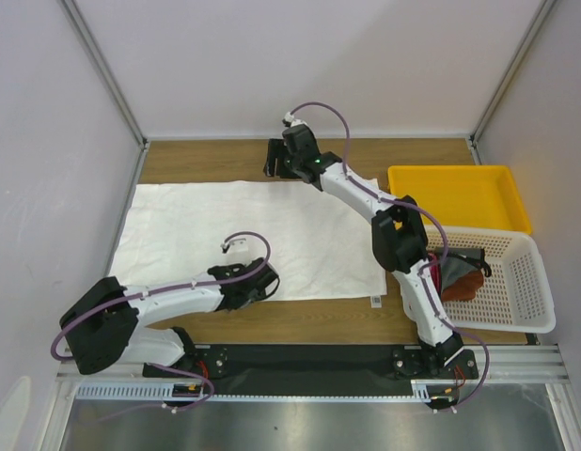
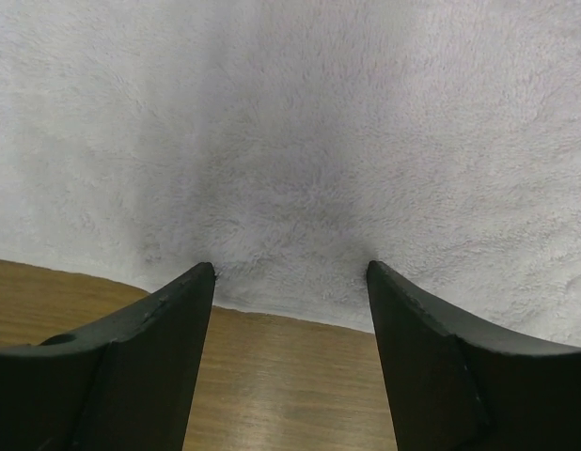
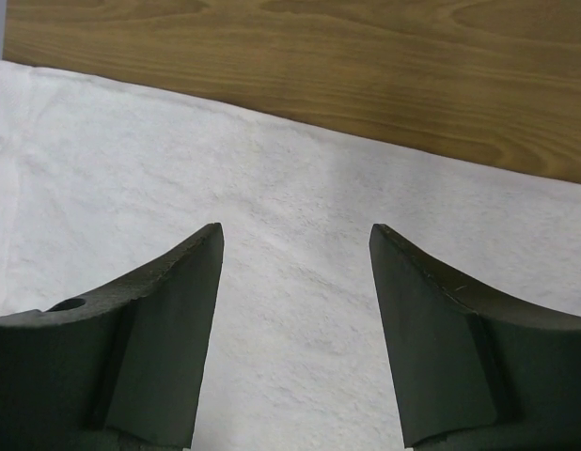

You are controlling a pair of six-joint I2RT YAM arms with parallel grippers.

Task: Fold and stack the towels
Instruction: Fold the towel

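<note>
The large white towel (image 1: 253,235) lies spread flat on the wooden table, with its small tag (image 1: 375,301) at the near right corner. My left gripper (image 1: 265,282) is open and empty at the towel's near edge. In the left wrist view its tips (image 2: 290,272) sit just where the towel (image 2: 290,141) meets the wood. My right gripper (image 1: 276,162) is open and empty above the towel's far edge. In the right wrist view it (image 3: 295,230) hovers over the towel (image 3: 131,188). A reddish-brown towel (image 1: 464,284) lies bunched in the basket. I see no pink towel clearly.
A white perforated basket (image 1: 526,282) stands at the near right, beside my right arm. A yellow tray (image 1: 460,193) sits behind it. Bare wood (image 3: 366,66) runs beyond the towel's far edge. Grey walls close in the left, back and right.
</note>
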